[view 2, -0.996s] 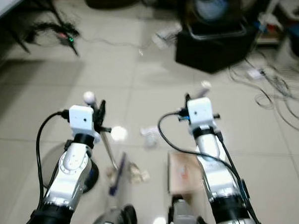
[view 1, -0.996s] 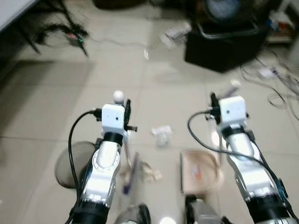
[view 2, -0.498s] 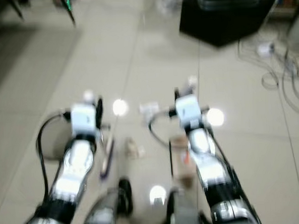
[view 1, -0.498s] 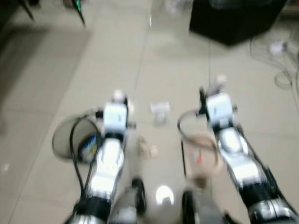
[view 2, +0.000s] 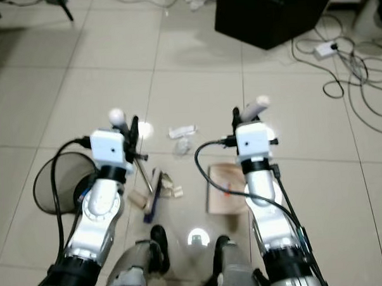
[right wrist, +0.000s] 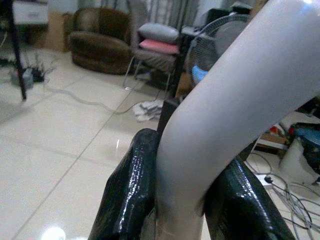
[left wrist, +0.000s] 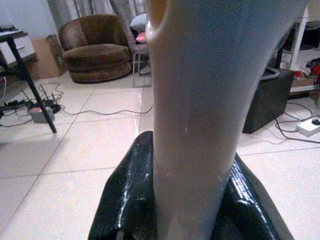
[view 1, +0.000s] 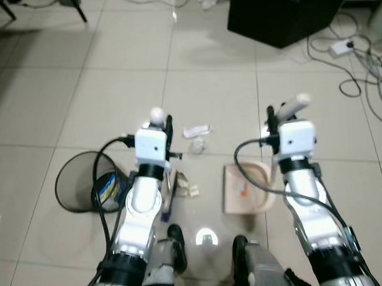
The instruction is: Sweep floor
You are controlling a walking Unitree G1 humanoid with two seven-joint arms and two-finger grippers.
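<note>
With the camera now tilted down, left fingers (left wrist: 125,200) pinch the broom handle (left wrist: 210,100), right fingers (right wrist: 135,185) the dustpan handle (right wrist: 225,110); paper scraps (view 1: 197,131) lie just beyond.

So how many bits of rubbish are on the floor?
4 show: a white strip and a crumpled piece ahead between the hands, and two beige scraps beside the purple broom head. The arms may hide more.

A black box (view 1: 287,12) is standing on the tiled floor (view 1: 49,92). Just right of the box, cables (view 1: 352,53) are trailing around a white power strip (view 1: 340,46). Well left of the box, a brown armchair (left wrist: 97,47) is sitting.
</note>
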